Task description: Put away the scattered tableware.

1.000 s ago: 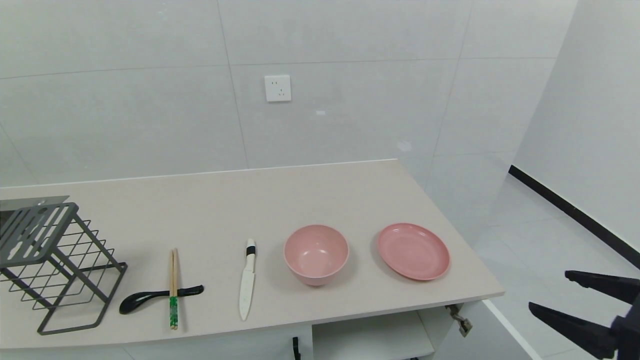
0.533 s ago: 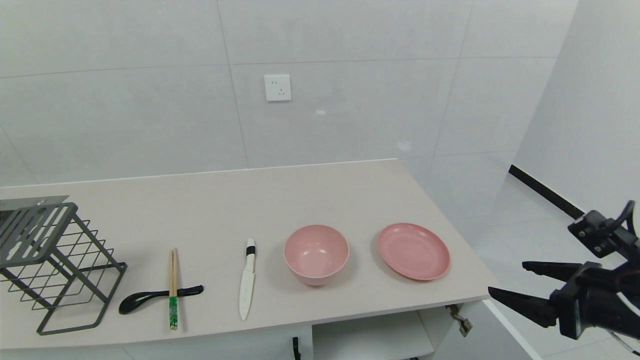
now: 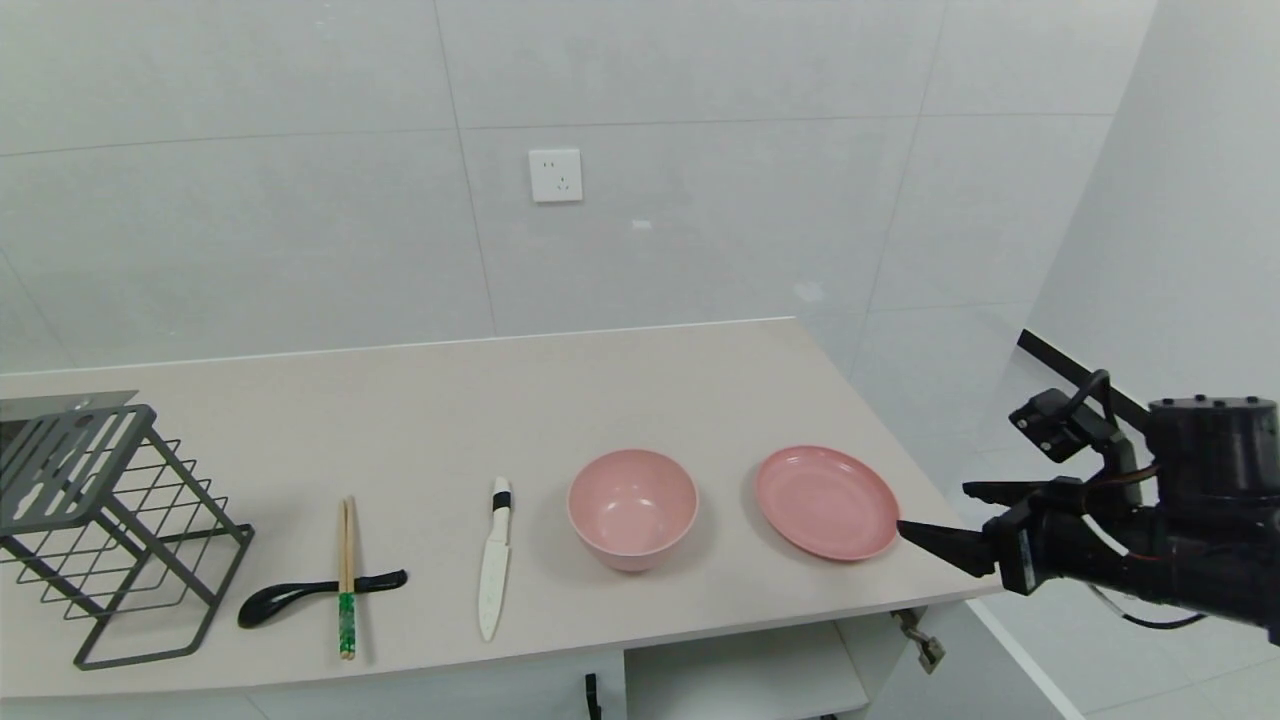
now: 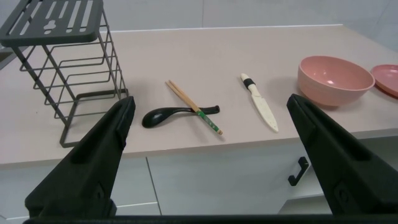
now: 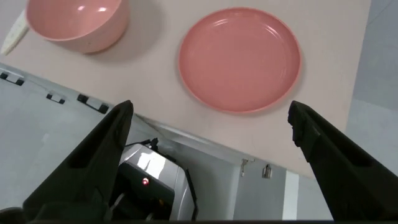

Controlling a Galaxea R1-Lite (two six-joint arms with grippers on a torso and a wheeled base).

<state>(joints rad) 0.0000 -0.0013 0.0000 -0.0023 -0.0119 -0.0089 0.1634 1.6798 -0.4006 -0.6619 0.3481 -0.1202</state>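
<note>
On the beige counter [image 3: 560, 400] lie a pink plate [image 3: 826, 501] at the right, a pink bowl [image 3: 632, 508], a white knife [image 3: 494, 557], wooden chopsticks [image 3: 346, 576] across a black spoon [image 3: 316, 591]. My right gripper [image 3: 945, 521] is open, just off the counter's right edge beside the plate, fingertips pointing at it. The plate [image 5: 240, 58] sits between its open fingers in the right wrist view. My left gripper [image 4: 208, 134] is open in front of the counter, facing the spoon [image 4: 176, 116], chopsticks [image 4: 194, 107], knife [image 4: 260, 103] and bowl [image 4: 335, 80].
A dark wire rack [image 3: 90, 520] stands at the counter's left end, also in the left wrist view as the rack [image 4: 65, 68]. Below the counter are cabinet doors with a black handle [image 3: 591, 696] and an open shelf [image 3: 745, 675]. A tiled wall with a socket [image 3: 555, 176] is behind.
My right gripper has come down and moved left from the lower right corner to the counter's right edge beside the plate. The tableware has not moved.
</note>
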